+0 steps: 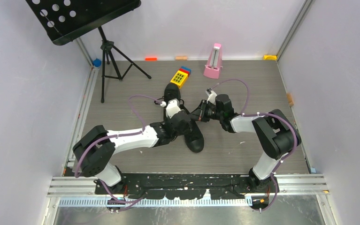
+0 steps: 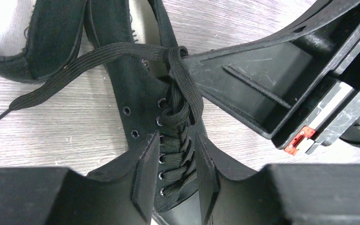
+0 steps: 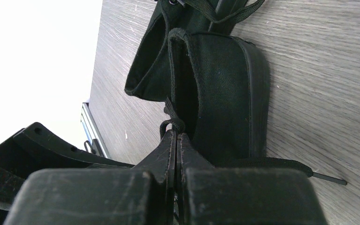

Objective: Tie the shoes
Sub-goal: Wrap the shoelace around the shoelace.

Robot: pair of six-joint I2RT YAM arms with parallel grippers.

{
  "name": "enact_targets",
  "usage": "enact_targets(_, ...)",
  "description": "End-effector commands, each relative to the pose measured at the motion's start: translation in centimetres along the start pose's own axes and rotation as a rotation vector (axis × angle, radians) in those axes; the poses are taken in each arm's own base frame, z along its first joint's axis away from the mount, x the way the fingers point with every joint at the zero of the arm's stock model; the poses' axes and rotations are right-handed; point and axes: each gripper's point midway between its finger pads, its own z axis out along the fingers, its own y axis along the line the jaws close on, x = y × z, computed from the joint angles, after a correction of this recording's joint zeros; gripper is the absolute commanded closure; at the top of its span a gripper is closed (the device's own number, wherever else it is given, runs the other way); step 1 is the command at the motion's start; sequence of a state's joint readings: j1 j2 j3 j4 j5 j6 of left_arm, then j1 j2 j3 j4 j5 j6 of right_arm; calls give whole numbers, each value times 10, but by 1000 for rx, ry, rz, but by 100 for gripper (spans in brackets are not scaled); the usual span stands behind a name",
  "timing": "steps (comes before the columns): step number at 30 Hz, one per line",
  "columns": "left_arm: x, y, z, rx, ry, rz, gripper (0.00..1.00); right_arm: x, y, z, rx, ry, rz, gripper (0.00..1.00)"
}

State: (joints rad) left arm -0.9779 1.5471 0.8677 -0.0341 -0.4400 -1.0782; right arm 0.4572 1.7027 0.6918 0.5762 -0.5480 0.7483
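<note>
Two black shoes lie mid-table, the near shoe (image 1: 195, 138) and the far shoe (image 1: 172, 90). My left gripper (image 1: 183, 123) hangs over the near shoe (image 2: 135, 93). Its jaws (image 2: 177, 140) stand partly apart astride the laced row, lacing filling the gap. My right gripper (image 1: 198, 114) is shut on a black lace (image 2: 98, 54) of that shoe, pinching a small loop (image 3: 172, 123) at its tips (image 3: 177, 133). The lace's free end trails left over the wood. The other shoe's heel (image 2: 51, 37) shows at top left.
A black music stand (image 1: 84, 18) on a tripod (image 1: 107, 61) fills the back left. A pink metronome (image 1: 213, 63) and a yellow keypad toy (image 1: 180, 77) sit at the back. Small coloured blocks (image 1: 150, 58) line the back wall. A metal rail (image 1: 187, 183) runs along the near edge.
</note>
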Motion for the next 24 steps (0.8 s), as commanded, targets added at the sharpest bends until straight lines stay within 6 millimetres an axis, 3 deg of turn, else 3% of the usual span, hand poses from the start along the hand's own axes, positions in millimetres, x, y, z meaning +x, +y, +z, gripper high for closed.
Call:
enact_targets(1, -28, -15, 7, 14, -89, -44, 66, -2, 8, 2, -37, -8, -19, 100)
enact_targets(6, -28, -21, 12, 22, -71, -38, 70, -3, 9, 2, -41, -10, -20, 100)
enact_targets(24, -33, -18, 10, 5, -65, -42, 72, -3, 8, 3, -42, -7, -14, 100)
